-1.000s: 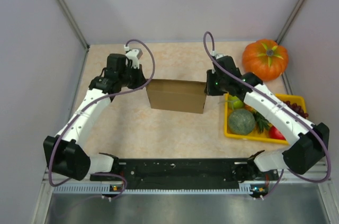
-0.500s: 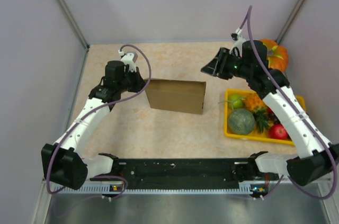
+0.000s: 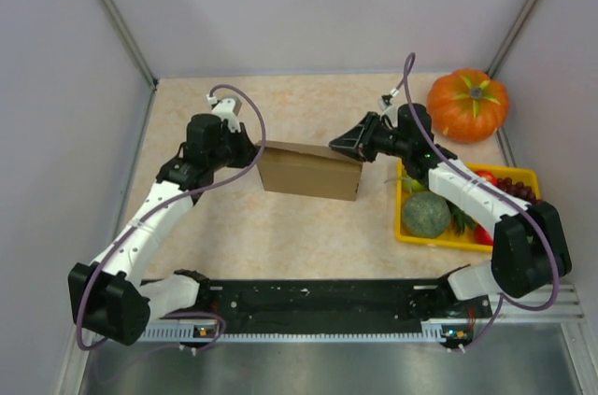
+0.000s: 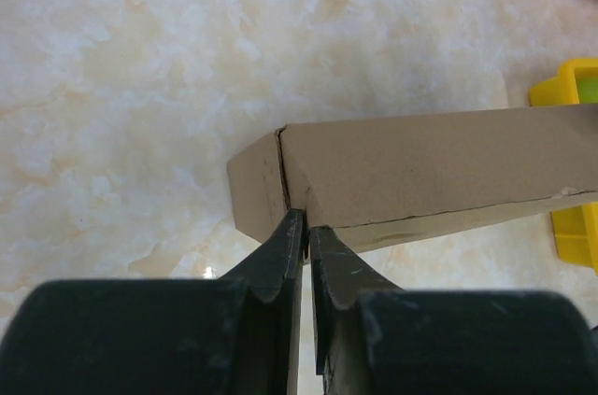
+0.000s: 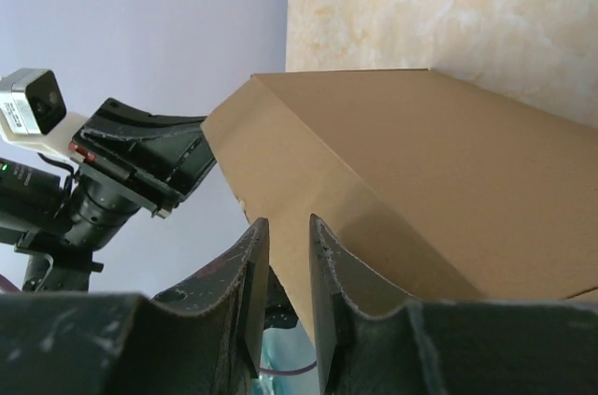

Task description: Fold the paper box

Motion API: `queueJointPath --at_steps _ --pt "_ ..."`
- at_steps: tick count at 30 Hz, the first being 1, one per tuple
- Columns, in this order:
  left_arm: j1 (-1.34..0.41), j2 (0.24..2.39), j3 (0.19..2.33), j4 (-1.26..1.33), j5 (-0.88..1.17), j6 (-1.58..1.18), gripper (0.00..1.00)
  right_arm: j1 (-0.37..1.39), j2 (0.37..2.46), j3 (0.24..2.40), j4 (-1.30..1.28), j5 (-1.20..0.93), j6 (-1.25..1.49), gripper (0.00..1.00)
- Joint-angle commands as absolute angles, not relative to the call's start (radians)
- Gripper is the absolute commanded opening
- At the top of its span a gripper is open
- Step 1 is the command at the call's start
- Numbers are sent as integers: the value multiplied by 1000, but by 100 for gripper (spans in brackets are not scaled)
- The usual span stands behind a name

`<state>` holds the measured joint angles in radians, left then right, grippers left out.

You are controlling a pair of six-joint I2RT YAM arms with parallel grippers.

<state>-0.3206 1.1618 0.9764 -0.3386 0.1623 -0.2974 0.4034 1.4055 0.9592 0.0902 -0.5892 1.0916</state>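
The paper box [image 3: 311,173] is a plain brown cardboard shape standing folded up at the table's middle. It also shows in the left wrist view [image 4: 439,166] and the right wrist view [image 5: 448,180]. My left gripper [image 3: 252,148] is at the box's left end. In its wrist view the jaws [image 4: 306,219] are pressed together on the thin cardboard edge beside the end flap. My right gripper [image 3: 342,144] hovers over the box's top right edge, pointing left. Its jaws [image 5: 288,223] stand a narrow gap apart with nothing between them.
An orange pumpkin [image 3: 468,104] sits at the back right. A yellow tray [image 3: 519,176] holding a green melon [image 3: 426,214] and other fruit stands right of the box; its corner shows in the left wrist view [image 4: 565,236]. Walls close in on the left, back and right.
My right gripper left the box's right end, swung up and back, then came down over the box's top right edge. My left gripper stayed at the left end.
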Motion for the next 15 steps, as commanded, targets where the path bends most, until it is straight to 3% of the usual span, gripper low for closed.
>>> queueJointPath --at_steps 1,4,5,8,10,12,14,15 --pt "-325 1125 933 -408 202 -334 25 400 1379 873 202 -592 1094 24" --pt "-324 1063 948 -457 239 -322 41 393 1396 864 190 -583 1063 24" --pt "-322 1045 953 -475 241 -319 53 390 1399 864 190 -591 1055 24" --pt "-278 959 974 -557 274 -295 64 387 1397 880 160 -592 1017 24" --pt "-178 908 973 -536 397 -334 63 387 1402 916 100 -595 985 24" --pt "-64 917 971 -473 611 -430 52 387 1408 945 66 -597 942 24" --pt "-40 963 1003 -376 685 -485 40 388 1401 951 49 -595 922 24" --pt "-40 1026 1026 -361 701 -535 27 388 1399 954 49 -597 919 24"
